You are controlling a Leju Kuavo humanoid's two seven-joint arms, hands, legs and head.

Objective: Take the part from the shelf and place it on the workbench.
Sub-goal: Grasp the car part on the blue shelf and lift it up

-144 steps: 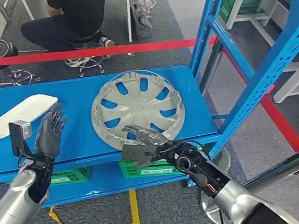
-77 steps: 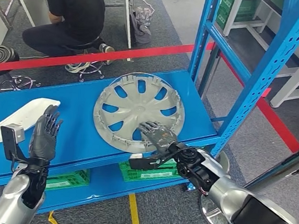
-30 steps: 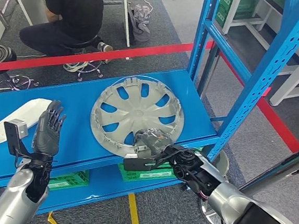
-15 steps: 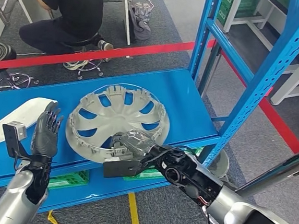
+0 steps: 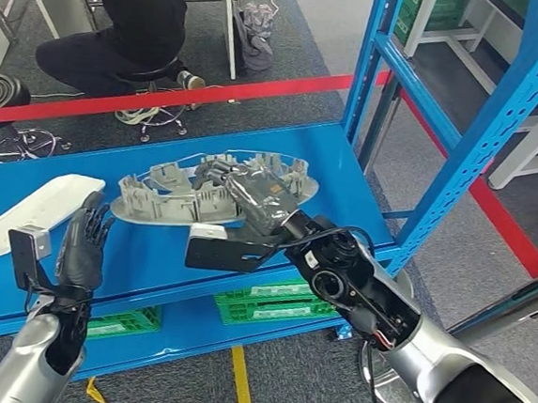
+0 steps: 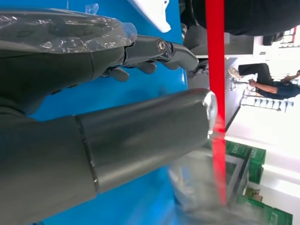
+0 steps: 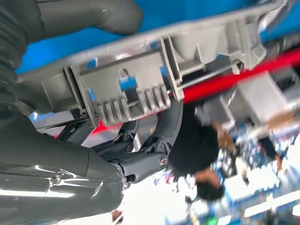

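Lifted since half a second ago, the grey wheel cover [image 5: 181, 194] no longer lies flat on the blue shelf board [image 5: 338, 184]; it now hangs above it, seen nearly edge-on, with its clipped rim toward the camera. One such cover is in sight. The right hand [image 5: 252, 200] grips it at the near rim, fingers over the top face and thumb below; in the right wrist view the ribbed clips of the rim [image 7: 134, 93] sit between the thumb [image 7: 106, 16] and the dark fingers [image 7: 148, 159]. A second ago that hand lay low on the cover's near edge, and the cover rested on the board.

One white curved panel [image 5: 31, 204] lies on the same board, off to the left and well apart from the cover. The left hand [image 5: 84, 247] stands upright near the panel's end, fingers apart and holding nothing, much as in the earlier frames; the left wrist view shows its fingers [image 6: 166, 47] stretched out over the blue surface.

Two green crates [image 5: 272, 301] sit on the lower shelf. One red tape line [image 5: 190, 96] crosses the floor behind the rack, and one person [image 5: 126, 19] in dark clothes sits beyond it.
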